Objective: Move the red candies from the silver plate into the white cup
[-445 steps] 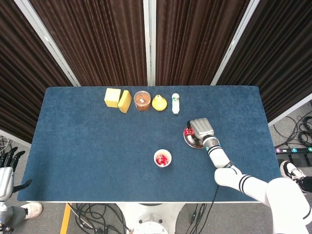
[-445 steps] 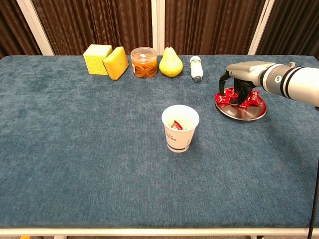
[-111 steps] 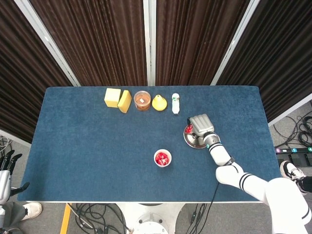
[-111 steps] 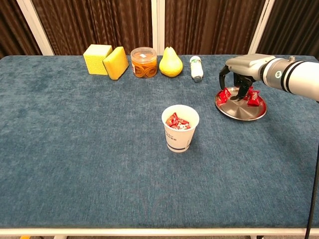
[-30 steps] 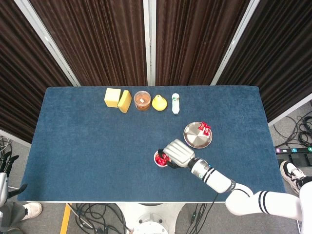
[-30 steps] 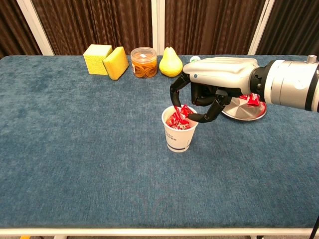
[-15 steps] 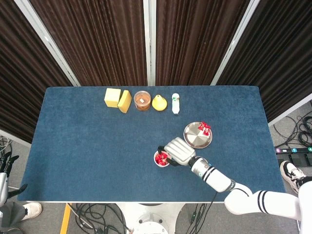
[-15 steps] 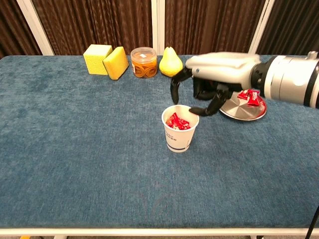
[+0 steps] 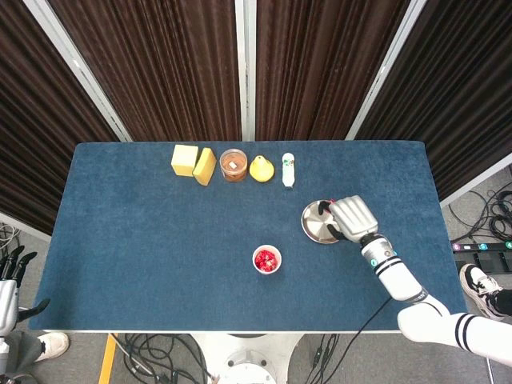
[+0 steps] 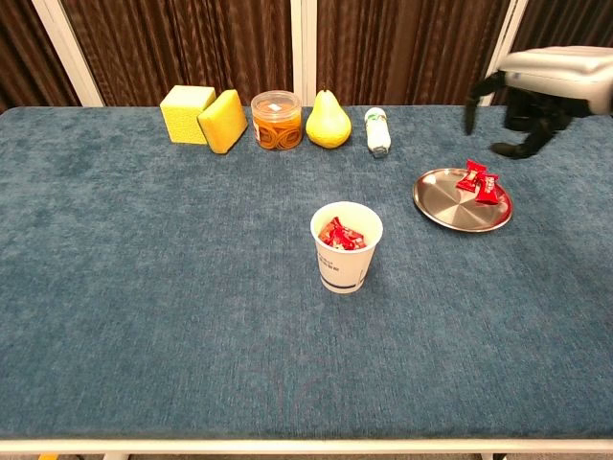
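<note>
The white cup (image 10: 346, 251) stands mid-table with several red candies (image 10: 340, 233) inside; from the head view the cup (image 9: 266, 261) shows red at its mouth. To its right lies the silver plate (image 10: 450, 206) with two red candies (image 10: 477, 182) near its far edge. My right hand (image 10: 538, 88) hovers high above the plate's far right side, fingers apart and holding nothing. In the head view the right hand (image 9: 352, 218) covers the right part of the plate (image 9: 315, 226) and hides the candies there. My left hand (image 9: 10, 278) hangs off the table's left front corner, fingers spread.
Along the back edge stand two yellow blocks (image 10: 188, 112) (image 10: 223, 121), a clear jar with orange contents (image 10: 277, 120), a yellow pear (image 10: 328, 120) and a small white bottle lying down (image 10: 377, 131). Blue cloth covers the table (image 10: 172, 287).
My right hand let a candy go into the cup, rose, and swung back right to above the plate. The cup and plate have not moved.
</note>
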`<action>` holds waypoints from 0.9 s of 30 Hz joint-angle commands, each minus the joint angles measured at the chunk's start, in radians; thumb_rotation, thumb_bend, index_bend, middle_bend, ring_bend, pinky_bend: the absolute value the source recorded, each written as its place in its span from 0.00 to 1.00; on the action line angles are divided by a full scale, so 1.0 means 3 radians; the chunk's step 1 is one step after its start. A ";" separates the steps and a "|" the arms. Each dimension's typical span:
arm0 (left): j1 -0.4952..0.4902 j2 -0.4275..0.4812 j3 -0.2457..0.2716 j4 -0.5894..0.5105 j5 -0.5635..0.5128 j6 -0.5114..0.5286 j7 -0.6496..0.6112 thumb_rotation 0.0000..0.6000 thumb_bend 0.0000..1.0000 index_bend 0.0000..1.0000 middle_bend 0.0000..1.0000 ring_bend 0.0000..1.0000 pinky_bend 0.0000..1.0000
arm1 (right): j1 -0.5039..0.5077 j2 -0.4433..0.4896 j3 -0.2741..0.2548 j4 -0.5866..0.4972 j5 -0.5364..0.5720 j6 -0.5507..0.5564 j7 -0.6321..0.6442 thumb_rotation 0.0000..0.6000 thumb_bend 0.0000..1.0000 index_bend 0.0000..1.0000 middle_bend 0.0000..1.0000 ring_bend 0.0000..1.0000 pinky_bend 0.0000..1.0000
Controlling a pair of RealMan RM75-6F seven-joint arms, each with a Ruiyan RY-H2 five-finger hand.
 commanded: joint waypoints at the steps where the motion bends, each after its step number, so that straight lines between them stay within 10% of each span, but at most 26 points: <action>1: -0.0001 0.0000 0.0003 -0.0001 -0.0003 -0.0006 0.0003 1.00 0.00 0.22 0.17 0.14 0.16 | -0.0053 -0.0035 -0.0029 0.0273 0.0296 -0.0051 -0.0157 1.00 0.33 0.40 0.98 0.99 1.00; 27: 0.0023 -0.0019 0.0021 0.0002 -0.0023 -0.0001 0.0006 1.00 0.00 0.22 0.17 0.14 0.16 | 0.0231 -0.0829 -0.0024 0.1452 0.0988 -0.0640 -0.0498 1.00 0.33 0.41 0.98 0.99 1.00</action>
